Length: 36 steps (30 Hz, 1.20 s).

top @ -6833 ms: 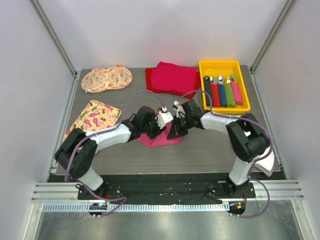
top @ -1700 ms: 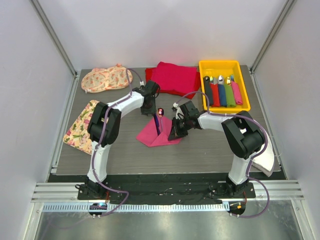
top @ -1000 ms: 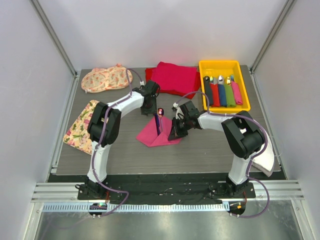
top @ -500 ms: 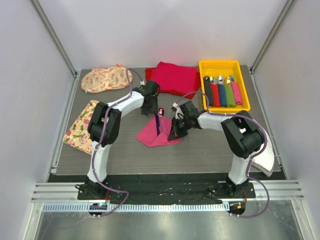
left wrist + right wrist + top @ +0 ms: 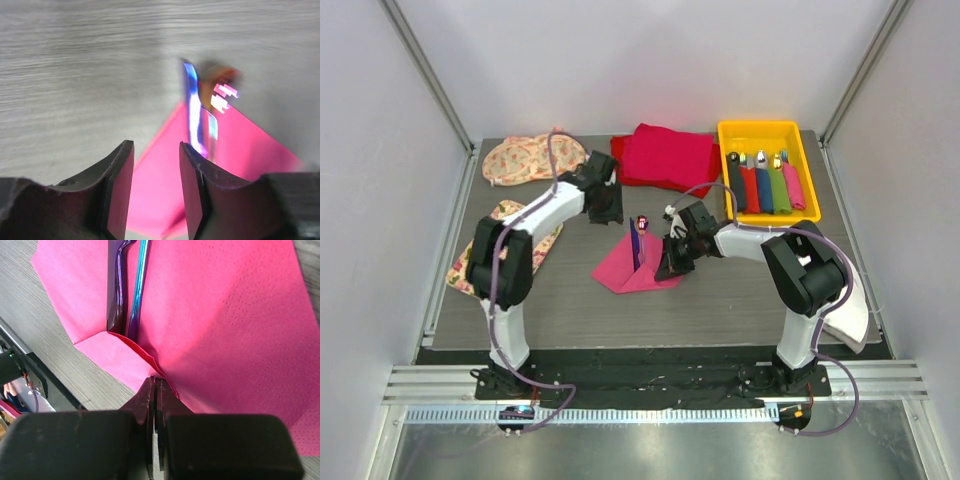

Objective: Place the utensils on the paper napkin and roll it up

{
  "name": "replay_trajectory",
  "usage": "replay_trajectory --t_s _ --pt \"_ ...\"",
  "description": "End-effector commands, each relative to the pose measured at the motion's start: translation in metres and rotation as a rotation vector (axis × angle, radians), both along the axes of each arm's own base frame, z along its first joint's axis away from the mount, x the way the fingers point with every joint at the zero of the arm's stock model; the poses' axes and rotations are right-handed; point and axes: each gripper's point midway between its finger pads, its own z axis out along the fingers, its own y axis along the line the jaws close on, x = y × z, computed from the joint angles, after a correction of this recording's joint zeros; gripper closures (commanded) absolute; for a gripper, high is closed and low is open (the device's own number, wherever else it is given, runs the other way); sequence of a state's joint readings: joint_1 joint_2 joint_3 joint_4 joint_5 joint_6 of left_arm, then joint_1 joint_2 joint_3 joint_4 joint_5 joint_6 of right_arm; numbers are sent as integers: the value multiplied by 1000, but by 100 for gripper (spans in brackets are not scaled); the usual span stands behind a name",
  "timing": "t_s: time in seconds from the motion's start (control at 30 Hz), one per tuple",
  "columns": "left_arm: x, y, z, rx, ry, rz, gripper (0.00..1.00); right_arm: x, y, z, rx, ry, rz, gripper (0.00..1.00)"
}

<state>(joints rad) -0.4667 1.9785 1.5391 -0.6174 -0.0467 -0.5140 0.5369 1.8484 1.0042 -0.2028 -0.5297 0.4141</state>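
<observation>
Paper napkin (image 5: 625,272) on grey wood-grain tabletop (image 5: 720,300) between plain white enclosure walls (image 5: 640,60)

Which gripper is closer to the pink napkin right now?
Right. The right gripper is at the paper napkin's right edge, fingers shut on a fold of it. The left gripper is open and apart from it, off its far-left side.
</observation>
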Motion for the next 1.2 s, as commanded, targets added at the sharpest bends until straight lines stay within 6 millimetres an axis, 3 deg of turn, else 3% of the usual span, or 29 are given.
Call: replay_trajectory --t_s 0.0,0.07,0.1,0.2,0.33,0.6,0.77,1.17 --pt "-40 -31 87 -268 -129 -283 55 9 -1 -4 -34 -42 1 99" --pt "-65 -40 87 -340 -97 -364 55 9 0 -5 -36 -40 0 99" --pt "-91 -50 84 -433 -38 -454 56 10 1 -4 -34 -41 -2 99" --pt "-122 -61 69 -539 69 -499 67 11 0 -3 -35 -42 -4 99" --pt "-141 -66 45 -547 136 -519 78 10 -1 -2 -39 -45 1 99" --pt "-148 -75 17 -499 181 -535 83 8 -2 -1 -40 -42 8 99" --pt "-143 -66 -9 -427 213 -474 85 7 -2 4 -36 -53 15 99" --pt "-132 -50 -35 -334 255 -391 90 4 -2 8 -27 -58 34 99"
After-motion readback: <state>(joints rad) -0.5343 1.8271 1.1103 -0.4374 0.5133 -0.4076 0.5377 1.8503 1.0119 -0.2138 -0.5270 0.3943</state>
